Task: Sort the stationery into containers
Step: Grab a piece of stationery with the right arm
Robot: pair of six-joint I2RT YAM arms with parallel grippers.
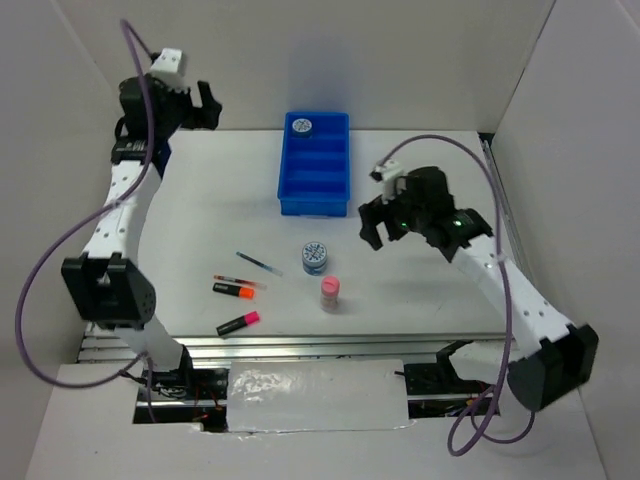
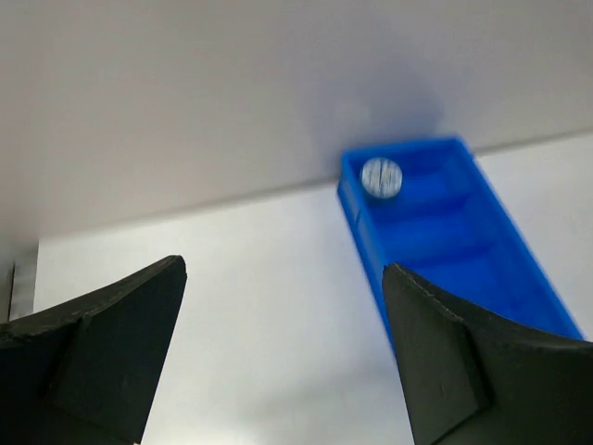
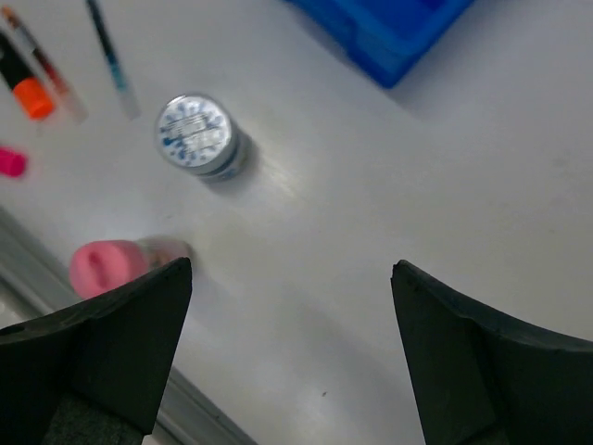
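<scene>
The blue four-compartment tray [image 1: 342,158] stands at the table's back; one blue-and-white roll [image 1: 301,126] lies in its far compartment, seen also in the left wrist view [image 2: 381,177]. A second roll [image 1: 315,256], the pink cylinder [image 1: 330,292], a blue pen [image 1: 259,263], a red pen [image 1: 238,281], an orange-black highlighter [image 1: 231,290] and a pink-black highlighter [image 1: 238,323] lie on the table. My right gripper [image 1: 375,228] is open and empty, above the table right of the second roll [image 3: 197,134] and the cylinder [image 3: 104,267]. My left gripper [image 1: 208,106] is open and empty, raised at the back left.
White walls enclose the table at the back and both sides. A metal rail [image 1: 300,345] runs along the near edge, also visible in the right wrist view [image 3: 56,301]. The tray's corner [image 3: 398,37] shows at the top of the right wrist view.
</scene>
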